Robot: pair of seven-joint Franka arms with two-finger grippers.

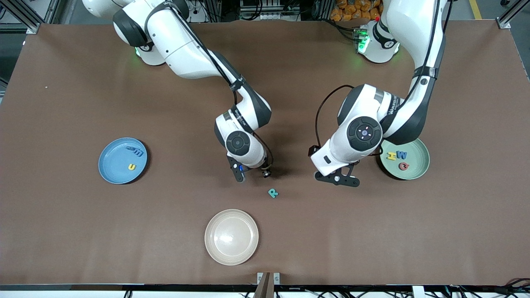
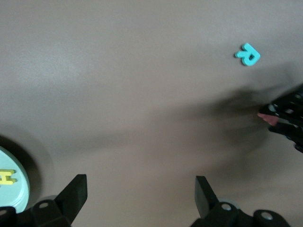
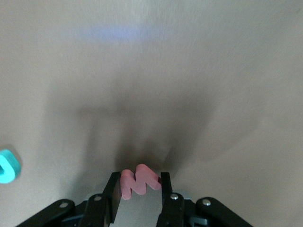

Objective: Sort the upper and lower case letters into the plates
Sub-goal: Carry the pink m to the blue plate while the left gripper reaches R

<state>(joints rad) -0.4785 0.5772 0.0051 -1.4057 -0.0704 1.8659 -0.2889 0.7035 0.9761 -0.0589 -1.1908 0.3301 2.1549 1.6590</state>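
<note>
While we count five letters already plated, two remain:
right gripper [image 3: 138,182]: clamped on pink letter [image 3: 137,182], near teal R [image 1: 273,193]
left gripper [image 2: 141,194]: waits with jaws wide, beside mint green plate [image 1: 418,167]
blue plate [image 1: 109,165]: two letters in

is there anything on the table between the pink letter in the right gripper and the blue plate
Nothing visible. The right gripper holds the pink letter over bare table, and only brown tabletop lies between it and the blue plate. The teal R lies off that path.

A robotics lab — aluminium framing [image 1: 25,16], cable bundles [image 1: 265,8], brown-covered test table [image 1: 83,231].
</note>
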